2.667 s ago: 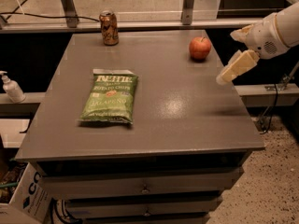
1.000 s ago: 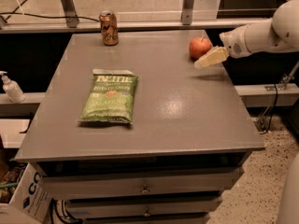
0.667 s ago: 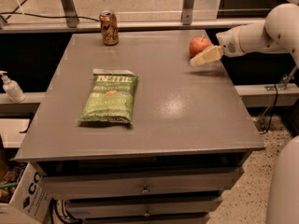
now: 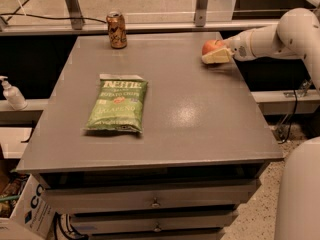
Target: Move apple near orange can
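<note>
Your fingers (image 4: 216, 57) stand apart: one pale finger lies along the near side of the apple (image 4: 210, 45), and the other is hidden behind it. Your gripper (image 4: 207, 53) reaches in from the right, low over the table's (image 4: 200, 114) right edge near the far corner. The can (image 4: 117, 30) stands upright well apart, by the far edge toward the left. You have open tabletop between them. The chip bag (image 4: 117, 105) lies flat closer to the front, left of centre.
</note>
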Motion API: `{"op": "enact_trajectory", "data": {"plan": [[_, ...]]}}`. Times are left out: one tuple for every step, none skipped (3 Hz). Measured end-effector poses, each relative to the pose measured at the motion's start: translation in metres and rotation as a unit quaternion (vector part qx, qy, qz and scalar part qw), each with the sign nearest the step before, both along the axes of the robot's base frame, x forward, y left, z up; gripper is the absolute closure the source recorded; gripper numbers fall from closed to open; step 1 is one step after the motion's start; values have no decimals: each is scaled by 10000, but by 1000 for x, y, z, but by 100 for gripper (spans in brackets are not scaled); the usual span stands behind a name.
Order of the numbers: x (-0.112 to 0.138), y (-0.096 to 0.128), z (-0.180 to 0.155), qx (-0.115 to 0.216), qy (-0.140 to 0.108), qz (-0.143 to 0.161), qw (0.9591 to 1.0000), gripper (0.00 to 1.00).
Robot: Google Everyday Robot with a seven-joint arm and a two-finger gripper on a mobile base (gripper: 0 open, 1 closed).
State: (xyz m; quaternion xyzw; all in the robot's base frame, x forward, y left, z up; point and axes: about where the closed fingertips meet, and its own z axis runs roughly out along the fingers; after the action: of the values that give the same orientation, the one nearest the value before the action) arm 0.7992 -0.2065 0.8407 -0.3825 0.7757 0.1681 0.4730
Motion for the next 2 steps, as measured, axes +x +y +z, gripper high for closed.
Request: {"op": "enact_trajectory", "data": {"plan": [[-4,2,8,66,-33,74,9999,64],[-15,22,28,236,-144,306,9991,88]]}}
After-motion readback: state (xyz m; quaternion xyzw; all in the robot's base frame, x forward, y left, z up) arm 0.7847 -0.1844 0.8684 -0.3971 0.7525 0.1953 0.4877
